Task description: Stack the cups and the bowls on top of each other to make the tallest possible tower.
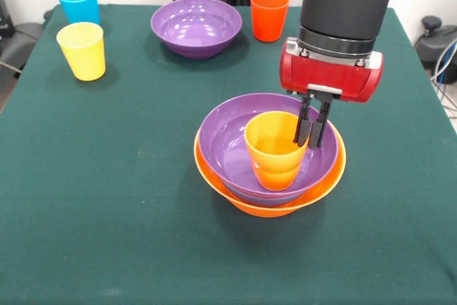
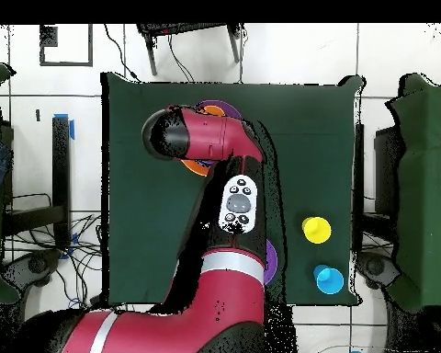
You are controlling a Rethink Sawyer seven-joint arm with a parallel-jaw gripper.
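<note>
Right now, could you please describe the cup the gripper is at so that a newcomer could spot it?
Find the orange bowl mid-table, with a purple bowl nested inside. The orange cup stands upright in that, the gripper at its rim; other cups stand apart on bare cloth.

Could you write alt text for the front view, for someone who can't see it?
A red and black robot arm's tool grips the rim of an orange cup standing in a purple bowl nested in a larger orange bowl on a green table. Behind stand a blue cup, a yellow cup, another purple bowl and a red-orange cup.
</note>
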